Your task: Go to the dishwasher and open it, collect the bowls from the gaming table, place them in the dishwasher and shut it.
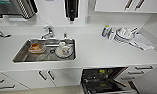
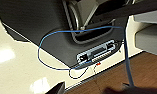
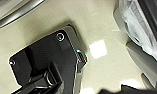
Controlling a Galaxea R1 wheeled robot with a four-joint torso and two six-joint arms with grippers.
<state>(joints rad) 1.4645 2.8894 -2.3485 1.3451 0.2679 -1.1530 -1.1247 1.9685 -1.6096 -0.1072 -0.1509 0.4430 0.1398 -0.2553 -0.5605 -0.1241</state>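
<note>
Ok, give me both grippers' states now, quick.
Left gripper: cannot be told; its fingers can't be made out.
Right gripper: cannot be told either.

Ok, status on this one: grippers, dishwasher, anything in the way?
Grippers: cannot tell, fingers not made out. Dishwasher open under the counter, dark racks showing. Sink holds an orange-brown dish and a white mug. Nothing seen blocking the dishwasher.

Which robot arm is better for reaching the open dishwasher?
Probably the right. The dishwasher stands open low on the right of the head view, right of the sink, so it lies on that arm's side.
</note>
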